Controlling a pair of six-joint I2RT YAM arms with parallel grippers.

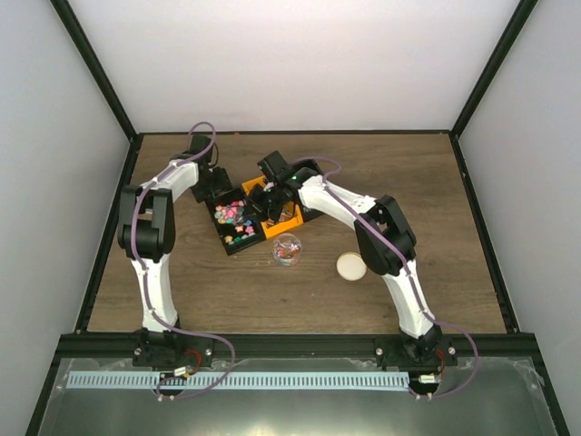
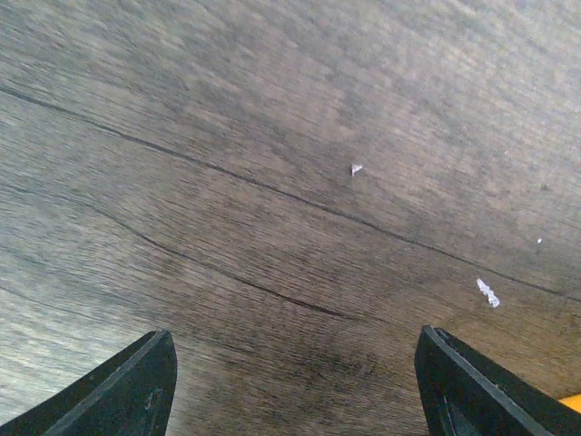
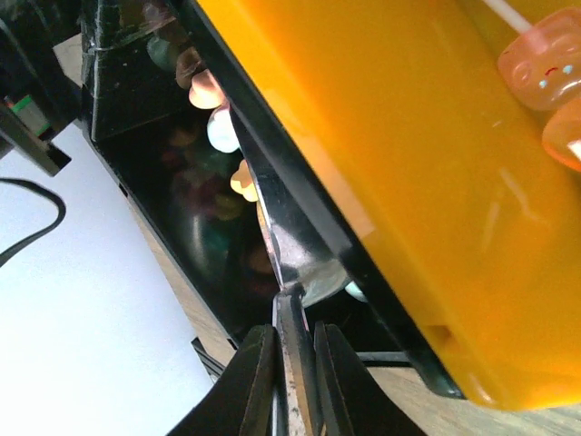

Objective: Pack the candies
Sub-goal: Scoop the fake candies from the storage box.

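The candies (image 1: 234,218), tiny pink, blue, green and yellow sweets, lie in a black tray (image 1: 221,238) at mid table. Some show blurred in the right wrist view (image 3: 221,130), inside the black tray (image 3: 136,82). My right gripper (image 1: 264,201) (image 3: 295,329) is shut on the thin metal handle of a spoon (image 3: 292,363). The spoon's bowl (image 3: 329,280) is low in the black tray, against the orange tray's wall. My left gripper (image 1: 214,185) (image 2: 295,334) is open and empty just above bare wood at the tray's far left side.
An orange tray (image 1: 292,218) (image 3: 399,163) adjoins the black tray on the right and holds pink sweets on sticks (image 3: 543,71). A clear round jar (image 1: 288,248) stands in front of it. A cream round lid (image 1: 351,265) lies to the jar's right.
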